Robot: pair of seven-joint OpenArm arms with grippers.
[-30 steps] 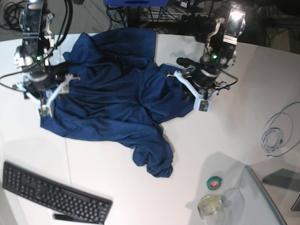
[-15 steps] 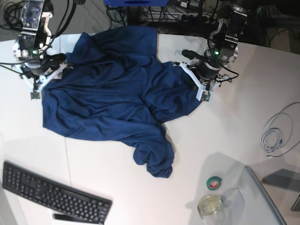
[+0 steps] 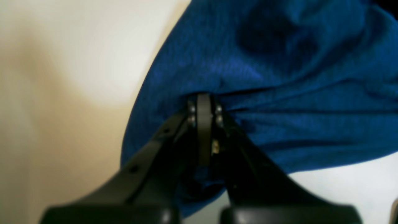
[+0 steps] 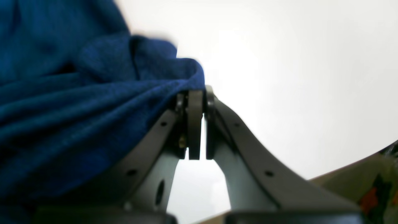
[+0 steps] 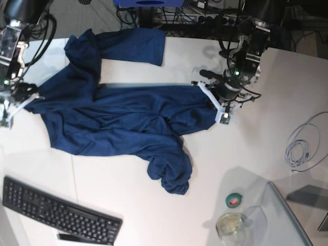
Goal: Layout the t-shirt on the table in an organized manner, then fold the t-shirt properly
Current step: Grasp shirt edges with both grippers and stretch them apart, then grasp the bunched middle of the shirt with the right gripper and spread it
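The navy t-shirt [image 5: 123, 118] lies across the white table [image 5: 256, 148], pulled wide between my two grippers. One end is bunched toward the front and a flap lies at the back. On the right of the base view, my left gripper [image 5: 214, 100] is shut on the shirt's right edge. The left wrist view shows its jaws [image 3: 200, 102] pinching a fold of the blue cloth [image 3: 264, 93]. On the left of the base view, my right gripper [image 5: 23, 100] is shut on the shirt's left tip. In the right wrist view the gripper [image 4: 196, 93] clamps the cloth's [image 4: 62, 124] edge.
A black keyboard [image 5: 56, 215] lies at the front left. A green tape roll [image 5: 234, 200] and a small glass bowl [image 5: 230, 224] sit at the front right beside a glass pane [image 5: 292, 215]. A coiled white cable [image 5: 302, 146] lies at the right edge.
My right gripper has shut on the shirt's left tip and moved out to the left. The cloth now lies wider and flatter. The left gripper keeps its hold.
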